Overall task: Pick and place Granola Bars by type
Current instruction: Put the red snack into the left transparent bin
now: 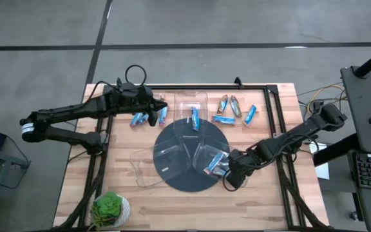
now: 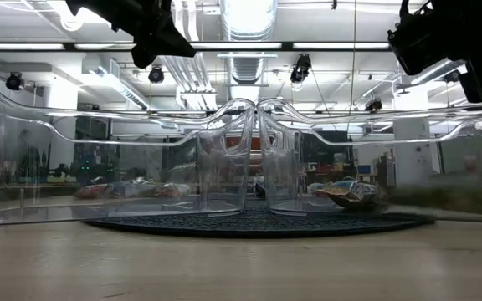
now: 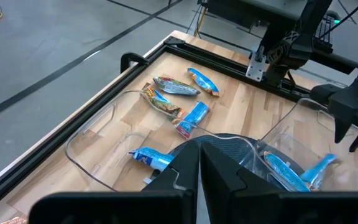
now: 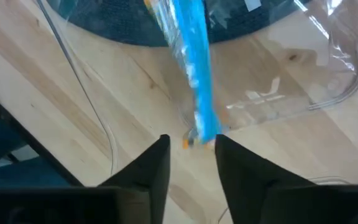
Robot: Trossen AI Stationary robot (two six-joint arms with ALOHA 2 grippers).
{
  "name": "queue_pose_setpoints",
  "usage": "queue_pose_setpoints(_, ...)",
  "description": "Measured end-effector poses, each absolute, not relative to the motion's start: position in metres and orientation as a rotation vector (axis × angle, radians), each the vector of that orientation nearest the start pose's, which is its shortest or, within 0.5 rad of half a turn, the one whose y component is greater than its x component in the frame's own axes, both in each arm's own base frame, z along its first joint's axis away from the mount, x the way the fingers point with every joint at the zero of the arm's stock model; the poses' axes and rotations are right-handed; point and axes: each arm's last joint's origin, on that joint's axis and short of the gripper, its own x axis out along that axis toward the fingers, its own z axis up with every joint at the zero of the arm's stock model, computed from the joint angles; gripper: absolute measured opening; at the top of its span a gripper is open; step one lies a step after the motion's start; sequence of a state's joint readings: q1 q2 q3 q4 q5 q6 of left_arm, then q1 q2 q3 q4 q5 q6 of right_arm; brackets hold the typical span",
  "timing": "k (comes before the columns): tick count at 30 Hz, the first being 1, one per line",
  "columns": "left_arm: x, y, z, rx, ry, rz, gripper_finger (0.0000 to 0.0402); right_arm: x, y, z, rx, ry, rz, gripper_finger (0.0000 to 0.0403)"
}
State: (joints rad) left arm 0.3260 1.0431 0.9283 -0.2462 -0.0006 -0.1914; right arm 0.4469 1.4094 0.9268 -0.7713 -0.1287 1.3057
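Even, bright overhead light; ceiling strip lights (image 2: 224, 46) show in the low view. Soft, short shadows beside the plant (image 1: 110, 207). Glare streaks on the clear trays (image 2: 233, 159) around the dark round mat (image 1: 189, 154). Right wrist view: blue bar (image 4: 194, 74) motion-blurred. Low view: foreground tabletop (image 2: 241, 259) soft.

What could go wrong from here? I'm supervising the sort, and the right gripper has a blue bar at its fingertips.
The blue bar sits only at the tips of the open right gripper, so it may fall outside the clear tray. The gripper is close to that tray and could nudge it off the dark mat.
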Motion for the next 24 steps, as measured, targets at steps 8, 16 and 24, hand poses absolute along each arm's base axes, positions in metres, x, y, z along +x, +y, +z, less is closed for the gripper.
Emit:
queue_pose_setpoints(8,0.216,0.073,0.329,-0.245,0.326,0.356,0.0,0.225,0.109,0.228,0.918,1.226,-0.426,0.0147)
queue_pose_setpoints(16,0.216,0.073,0.329,-0.246,0.326,0.352,0.0,0.219,0.087,0.278,0.913,0.975,-0.442,0.0125)
queue_pose_setpoints(24,0.216,0.073,0.329,-0.246,0.326,0.347,0.0,0.196,0.049,0.312,0.849,0.88,-0.531,0.011)
